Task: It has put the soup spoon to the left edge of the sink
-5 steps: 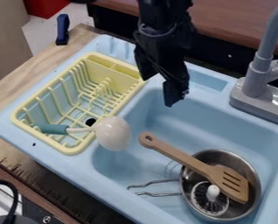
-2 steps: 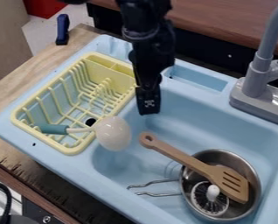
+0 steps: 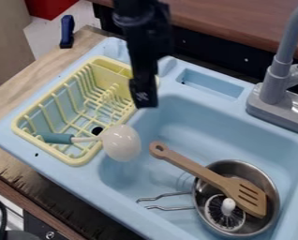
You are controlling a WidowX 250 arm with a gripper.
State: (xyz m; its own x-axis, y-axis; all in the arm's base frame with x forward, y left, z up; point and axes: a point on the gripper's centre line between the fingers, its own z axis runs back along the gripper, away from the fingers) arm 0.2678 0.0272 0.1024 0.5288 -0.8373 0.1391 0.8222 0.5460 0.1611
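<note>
As the gripper hangs, spread or closed I can't tell, soup spoon across rack rim.

1 fixed view — from above the sink, slanting down, fairly near

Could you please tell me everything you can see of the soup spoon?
The soup spoon has a teal grip, a thin whitish neck and a round, glossy white bowl with its back upward. It looks like plastic. Its grip lies over the lower-left part of the yellow dish rack; its bowl extends past the rack's rim, over the left edge of the sink's basin.
</note>
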